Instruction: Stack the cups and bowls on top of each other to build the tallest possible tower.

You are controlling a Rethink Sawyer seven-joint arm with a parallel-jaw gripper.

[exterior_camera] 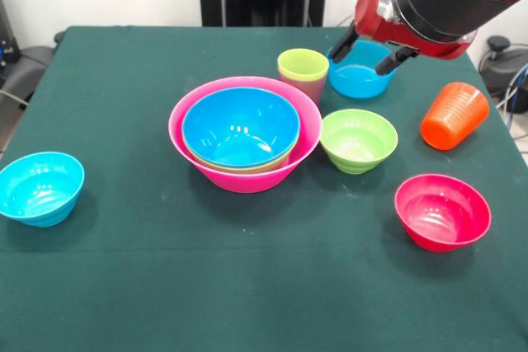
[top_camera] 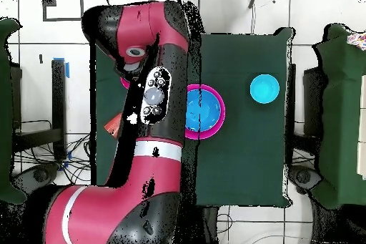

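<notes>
My tool (exterior_camera: 373,45) hangs over the table (exterior_camera: 148,286) near its far edge, toward the far right corner as the front view shows it. Its two dark fingers (exterior_camera: 344,44) are spread wide and hold nothing. In the front view they overlap the rim of a small light-blue bowl (exterior_camera: 360,78), which stands upright on the table below them; I cannot tell whether a fingertip touches the rim.

The tower (exterior_camera: 244,133) stands at the middle of the table. Its base is the huge pink bowl (exterior_camera: 190,142). A large blue bowl (exterior_camera: 239,125) sits nested inside, and a thin edge of another bowl shows beneath the blue one; its colour is unclear.

A lime green cup (exterior_camera: 303,65) stands upright just behind the pink bowl, seated on a pink cup.

A small green bowl (exterior_camera: 358,139) stands upright just right of the tower. An orange cup (exterior_camera: 454,115) lies tilted on its side near the right edge. A small pink bowl (exterior_camera: 442,211) stands toward the near right corner. A second small light-blue bowl (exterior_camera: 40,187) stands alone near the left edge, well apart from the others.

In the overhead view my arm (top_camera: 143,112) covers much of the table; the pink bowl (top_camera: 220,109), the blue bowl (top_camera: 201,109) and the lone light-blue bowl (top_camera: 264,88) show beside it.
</notes>
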